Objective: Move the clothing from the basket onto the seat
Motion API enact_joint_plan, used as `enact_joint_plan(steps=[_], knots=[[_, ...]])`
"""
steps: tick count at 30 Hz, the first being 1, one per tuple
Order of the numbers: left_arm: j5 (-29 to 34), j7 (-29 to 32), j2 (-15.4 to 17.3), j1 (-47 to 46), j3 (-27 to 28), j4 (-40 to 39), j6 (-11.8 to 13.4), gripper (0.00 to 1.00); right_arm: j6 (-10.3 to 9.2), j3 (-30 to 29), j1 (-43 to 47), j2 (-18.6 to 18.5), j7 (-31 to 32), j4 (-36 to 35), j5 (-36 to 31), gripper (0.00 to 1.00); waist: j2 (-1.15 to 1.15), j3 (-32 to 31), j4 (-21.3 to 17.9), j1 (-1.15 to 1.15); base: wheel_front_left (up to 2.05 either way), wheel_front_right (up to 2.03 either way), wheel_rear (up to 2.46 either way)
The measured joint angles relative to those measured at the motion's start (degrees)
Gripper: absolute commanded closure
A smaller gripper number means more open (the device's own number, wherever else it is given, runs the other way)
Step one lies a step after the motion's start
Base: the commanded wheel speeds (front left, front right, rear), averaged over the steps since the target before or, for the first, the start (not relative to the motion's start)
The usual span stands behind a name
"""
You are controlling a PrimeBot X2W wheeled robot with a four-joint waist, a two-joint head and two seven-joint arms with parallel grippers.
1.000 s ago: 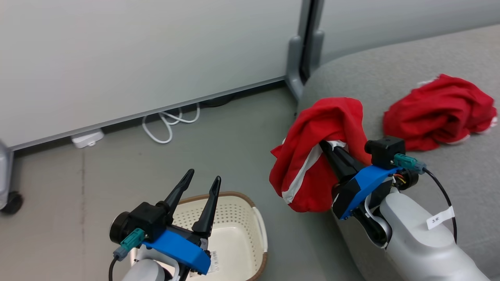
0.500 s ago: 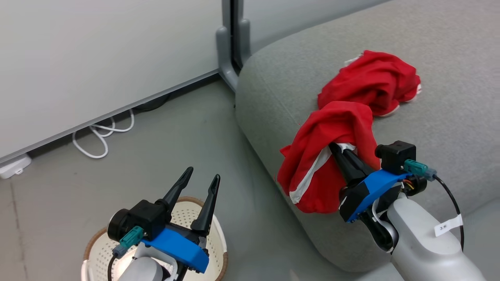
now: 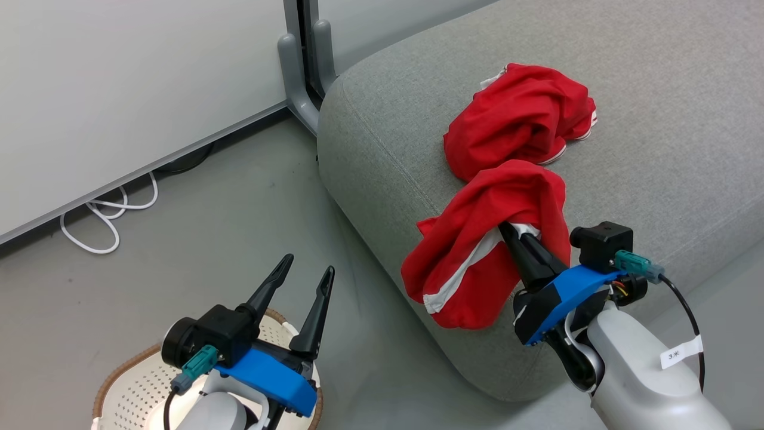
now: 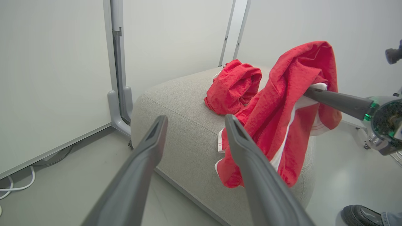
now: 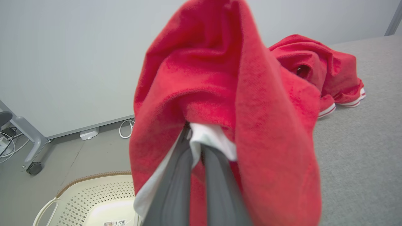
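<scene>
Clothing [image 3: 477,263] in right tool [image 3: 508,229], at seat [image 3: 656,119] edge

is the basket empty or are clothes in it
Apparently empty: the basket shows its bare bottom; the loose garment lies on the sofa, the held garment hangs from the right gripper.

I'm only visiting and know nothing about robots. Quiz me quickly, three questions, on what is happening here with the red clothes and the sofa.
1. True or false: the left claw is open and empty.
2. Where does the crumpled red garment lie? A on the floor; B on the grey sofa; C in the left claw.
3. Fill in: the hanging red garment gripped by the right claw has a ___ stripe.
Key: 1 true; 2 B; 3 white.
</scene>
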Motion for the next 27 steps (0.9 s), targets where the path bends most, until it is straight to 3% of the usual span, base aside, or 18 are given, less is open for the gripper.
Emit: enact_joint_plan(steps=[15,21,27], knots=[[0.08,0.0,0.46,-0.28,0.19,-0.74,0.0,0.0,0.0,0.34,-4.54,0.3,2.56,-0.22,1.9,1.0,0.0,1.12,1.29,0.0,0.0,0.0,0.0],[1.48,0.0,1.15,-2.01,0.16,-2.43,0.0,0.0,0.0,-0.99,-13.66,-4.69,6.89,-3.6,4.26,1.0,0.0,3.85,2.08,0.0,0.0,0.0,0.0],[2.38,0.0,2.77,-4.79,-0.02,-4.39,0.0,0.0,0.0,-6.33,-21.54,-8.22,9.06,-5.6,6.94,1.0,0.0,7.71,2.92,0.0,0.0,0.0,0.0]])
